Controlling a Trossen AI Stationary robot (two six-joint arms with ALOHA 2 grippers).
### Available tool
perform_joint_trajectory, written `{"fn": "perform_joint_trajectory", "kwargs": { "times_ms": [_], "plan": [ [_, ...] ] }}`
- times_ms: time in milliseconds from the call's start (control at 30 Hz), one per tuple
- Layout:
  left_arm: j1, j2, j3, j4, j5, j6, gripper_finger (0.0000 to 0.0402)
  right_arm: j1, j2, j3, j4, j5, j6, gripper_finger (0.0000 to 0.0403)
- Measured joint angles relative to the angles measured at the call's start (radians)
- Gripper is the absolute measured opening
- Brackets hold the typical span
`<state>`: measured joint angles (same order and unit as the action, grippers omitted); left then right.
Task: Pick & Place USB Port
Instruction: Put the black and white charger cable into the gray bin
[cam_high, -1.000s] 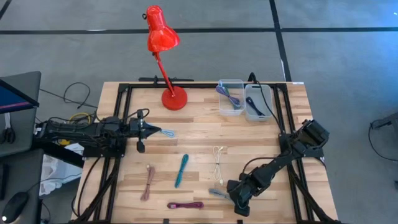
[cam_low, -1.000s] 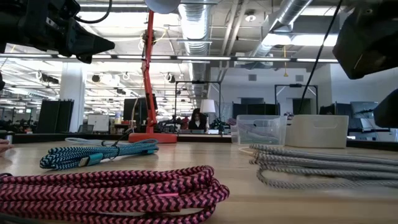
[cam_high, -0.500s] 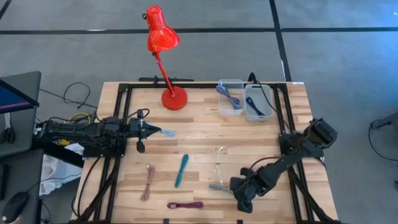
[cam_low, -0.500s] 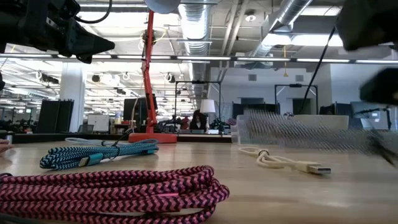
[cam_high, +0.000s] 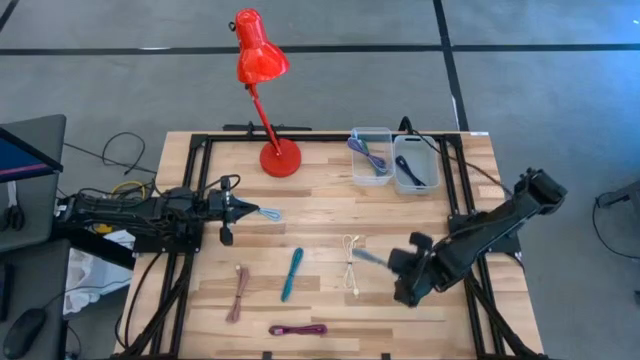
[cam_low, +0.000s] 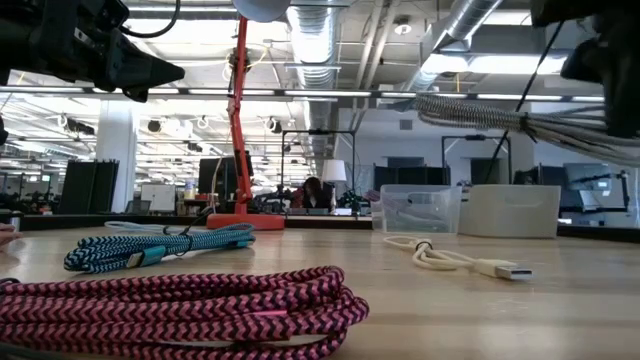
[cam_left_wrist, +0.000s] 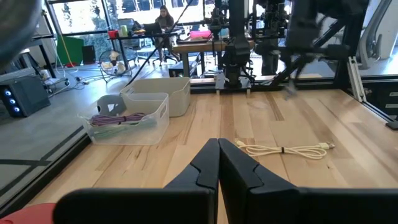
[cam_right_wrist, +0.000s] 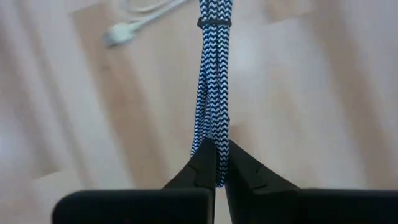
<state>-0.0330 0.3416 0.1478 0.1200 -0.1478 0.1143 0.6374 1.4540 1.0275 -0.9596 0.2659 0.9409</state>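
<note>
My right gripper (cam_high: 392, 262) hovers over the table's right half, shut on a black-and-white braided USB cable bundle (cam_high: 367, 257). In the low view that bundle (cam_low: 500, 113) sits high above the tabletop. My left gripper (cam_high: 246, 210) waits shut at the table's left side, beside a light blue cable (cam_high: 268, 213). At the far edge stand two clear bins: one (cam_high: 371, 157) holds a purple cable, the other (cam_high: 414, 164) a dark blue one. My right gripper pinches the braided bundle between its two fingers at one looped end (cam_right_wrist: 214, 146). The fingers lie along the bundle, which sticks straight out past the fingertips (cam_right_wrist: 202, 163) toward the table's left. A tie (cam_right_wrist: 214, 22) binds it farther out. It is lifted clear of the table.
A white cable (cam_high: 350, 262) lies on the wood just below the held bundle. A teal cable (cam_high: 291, 273), a pinkish cable (cam_high: 238, 293) and a magenta cable (cam_high: 298, 329) lie toward the near edge. A red desk lamp (cam_high: 280, 157) stands at the far edge.
My right gripper has risen and moved from the near edge toward the far edge and slightly right, and has closed. The braided bundle, which lay on the wood a second ago, has come up with it and now hangs clear above the white cable.
</note>
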Motion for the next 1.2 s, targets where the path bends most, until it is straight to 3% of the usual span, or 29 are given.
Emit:
{"fn": "perform_joint_trajectory", "kwargs": {
  "times_ms": [600,1000,1200],
  "plan": [
    [0.0,0.0,0.0,0.0,0.0,0.0,0.0006,-0.236,-0.288,0.0,-0.433,0.343,-0.025,0.0001],
    [0.0,0.0,0.0,0.0,0.0,0.0,0.0006,-0.53,-0.47,-0.111,-0.419,0.417,-0.208,0.0],
    [0.0,0.0,0.0,0.0,0.0,0.0,0.0006,-0.685,-0.537,-0.191,-0.325,0.414,-0.328,0.0]
  ]
}}
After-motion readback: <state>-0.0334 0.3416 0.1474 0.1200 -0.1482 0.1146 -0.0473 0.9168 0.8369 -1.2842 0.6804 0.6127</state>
